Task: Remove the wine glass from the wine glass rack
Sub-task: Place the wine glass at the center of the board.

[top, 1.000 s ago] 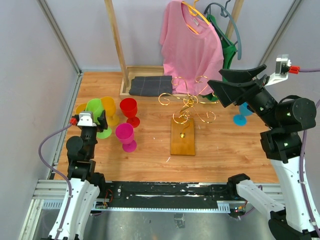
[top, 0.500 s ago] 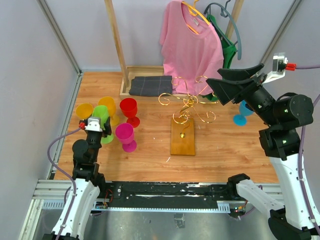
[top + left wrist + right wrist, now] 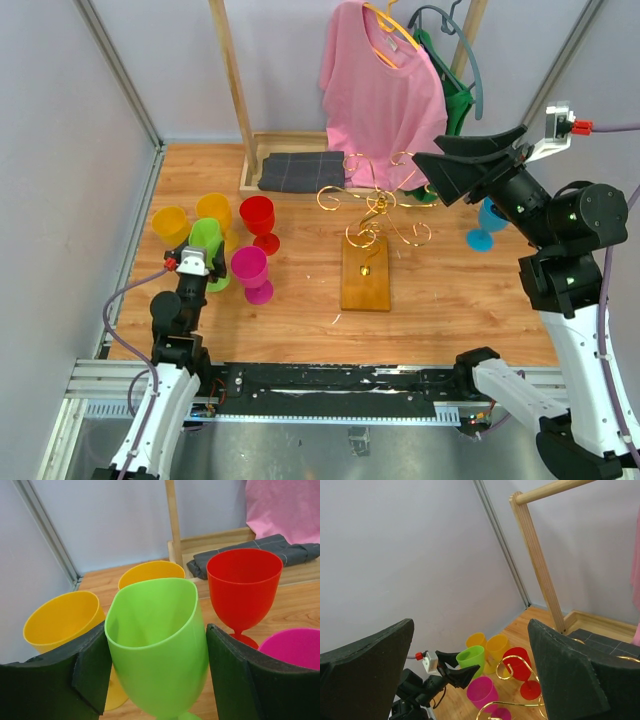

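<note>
The wine glass rack (image 3: 366,272), gold wire curls on a brown wooden base, stands mid-table with no glass on its arms. My left gripper (image 3: 197,262) (image 3: 156,630) is shut on a green wine glass (image 3: 206,243) (image 3: 157,650). Its fingers press both sides of the bowl and the rim is squeezed out of round. The glass is low at the table beside the pink glass (image 3: 250,268); I cannot tell whether its foot rests. My right gripper (image 3: 450,172) (image 3: 470,625) is wide open and empty, raised to the right of the rack top.
Two yellow glasses (image 3: 170,222) (image 3: 214,210) and a red glass (image 3: 258,218) stand behind the green one. A blue glass (image 3: 484,228) stands at the right behind my right arm. The tall wooden clothes rack (image 3: 232,90), with shirts and a folded dark cloth (image 3: 300,170), is at the back.
My left gripper has moved down, and the green glass has moved with it. The right arm has hardly moved.
</note>
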Motion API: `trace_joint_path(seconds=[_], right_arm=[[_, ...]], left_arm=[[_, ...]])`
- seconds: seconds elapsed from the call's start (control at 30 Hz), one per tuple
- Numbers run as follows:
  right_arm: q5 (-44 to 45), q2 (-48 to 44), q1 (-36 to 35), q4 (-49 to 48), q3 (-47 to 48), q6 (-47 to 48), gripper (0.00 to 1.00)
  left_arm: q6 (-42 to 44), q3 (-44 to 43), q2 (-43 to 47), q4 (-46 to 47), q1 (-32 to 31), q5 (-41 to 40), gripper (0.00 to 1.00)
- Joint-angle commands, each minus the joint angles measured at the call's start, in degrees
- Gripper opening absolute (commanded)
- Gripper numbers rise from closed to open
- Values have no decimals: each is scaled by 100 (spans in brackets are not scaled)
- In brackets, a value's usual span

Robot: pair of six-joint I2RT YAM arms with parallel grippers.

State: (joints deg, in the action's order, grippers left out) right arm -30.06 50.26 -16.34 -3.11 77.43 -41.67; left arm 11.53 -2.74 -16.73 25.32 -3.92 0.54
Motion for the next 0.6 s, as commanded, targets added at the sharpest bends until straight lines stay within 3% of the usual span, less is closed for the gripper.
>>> trace_joint_path(seconds=[0.0,0.57], right_arm=[[34,71,63,-114,279,-135,98],[106,185,69,18,464,-110,99]], left_arm=[[71,215,240,366,14,86,57],[53,626,597,163,14,274,57]])
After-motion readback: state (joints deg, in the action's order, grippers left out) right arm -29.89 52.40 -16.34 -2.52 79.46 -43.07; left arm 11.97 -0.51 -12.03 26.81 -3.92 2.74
